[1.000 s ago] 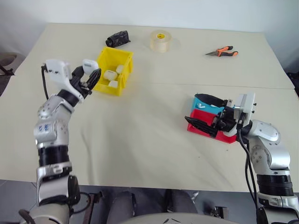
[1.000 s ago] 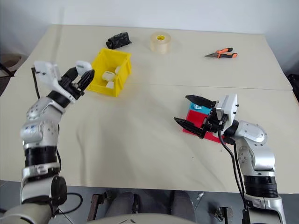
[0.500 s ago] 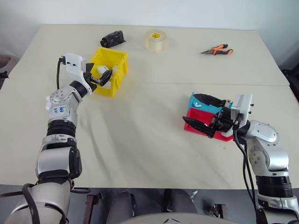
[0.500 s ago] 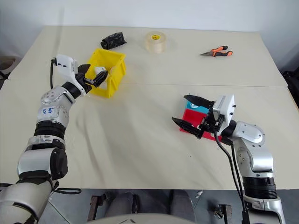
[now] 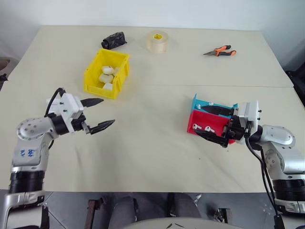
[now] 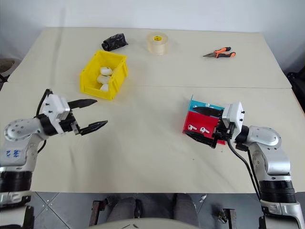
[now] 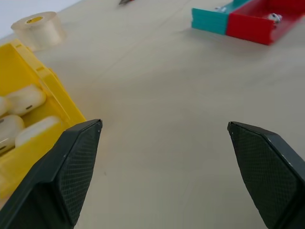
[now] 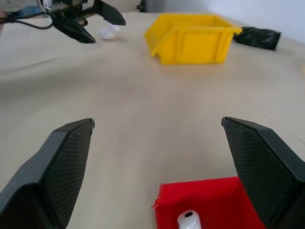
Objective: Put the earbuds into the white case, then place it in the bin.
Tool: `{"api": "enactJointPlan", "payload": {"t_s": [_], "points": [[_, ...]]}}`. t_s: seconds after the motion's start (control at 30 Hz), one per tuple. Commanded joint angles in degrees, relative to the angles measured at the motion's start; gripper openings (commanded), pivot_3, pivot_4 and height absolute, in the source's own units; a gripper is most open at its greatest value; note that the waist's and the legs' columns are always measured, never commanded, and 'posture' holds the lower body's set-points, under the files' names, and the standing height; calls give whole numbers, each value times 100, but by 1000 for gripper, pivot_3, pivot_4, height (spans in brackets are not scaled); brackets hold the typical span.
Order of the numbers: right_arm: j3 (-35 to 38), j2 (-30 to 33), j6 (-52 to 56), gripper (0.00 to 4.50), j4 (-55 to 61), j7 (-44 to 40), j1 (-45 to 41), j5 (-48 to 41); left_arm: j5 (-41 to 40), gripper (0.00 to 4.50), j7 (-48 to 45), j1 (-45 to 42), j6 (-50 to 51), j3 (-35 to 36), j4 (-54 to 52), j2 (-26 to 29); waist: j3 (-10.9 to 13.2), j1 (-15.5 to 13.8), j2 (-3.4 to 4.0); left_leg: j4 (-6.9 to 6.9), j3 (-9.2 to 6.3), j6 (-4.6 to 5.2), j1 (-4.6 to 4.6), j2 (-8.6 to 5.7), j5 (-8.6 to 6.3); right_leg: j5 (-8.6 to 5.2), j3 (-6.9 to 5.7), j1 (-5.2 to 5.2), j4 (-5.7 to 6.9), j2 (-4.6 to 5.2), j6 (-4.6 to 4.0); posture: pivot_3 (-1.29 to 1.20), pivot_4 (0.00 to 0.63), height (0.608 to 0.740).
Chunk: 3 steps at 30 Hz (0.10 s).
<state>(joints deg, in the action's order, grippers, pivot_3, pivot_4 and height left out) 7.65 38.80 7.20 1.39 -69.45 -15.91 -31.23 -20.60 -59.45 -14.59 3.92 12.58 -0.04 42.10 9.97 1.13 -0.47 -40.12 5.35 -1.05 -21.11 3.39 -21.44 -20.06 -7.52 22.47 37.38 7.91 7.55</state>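
The bin (image 5: 106, 74) stands on the far left part of the table (image 5: 147, 138), its long axis running from near to far and its lower, sloped end turned toward the near side. Several of the white cases (image 5: 106, 78) lie inside it in a loose heap; I cannot tell which way each one points. On the right, the earbuds (image 6: 196, 128) lie in the red tray (image 6: 202, 131), two small white pieces side by side, stems too small to read for direction. The cyan tray (image 6: 206, 107) sits just beyond the red one, touching it.

The left gripper (image 5: 97, 114) hangs over bare table on the near side of the bin, apart from it, fingers spread wide and holding nothing, pointing toward the right. The right gripper (image 5: 215, 123) reaches in from the right with its fingers spread across the two trays, nothing between them.

Along the far edge lie a black bundle (image 5: 113, 40), a roll of tape (image 5: 157, 41) and orange-handled pliers (image 5: 219, 51).
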Motion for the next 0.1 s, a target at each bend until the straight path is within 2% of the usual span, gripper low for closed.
{"api": "enactJointPlan", "payload": {"t_s": [0.03, 0.1], "points": [[145, 190, -221, 4500, -158, -259, -26, 54, -268, 4480, -106, 311, -218, 204, -462, 3, 0, -32, 0, 0, 0, 0, 0, -1, 0, 0, 0, 0, 0, 1, 0, 0, 150, 740], [144, 246, -330, 4500, -249, -364, 41, 114, -191, 4480, -39, 349, -316, 171, -393, -25, 0, -55, 0, -1, 0, 0, 0, 0, 0, 0, -1, 0, 0, 1, 0, 0, 150, 740]]}}
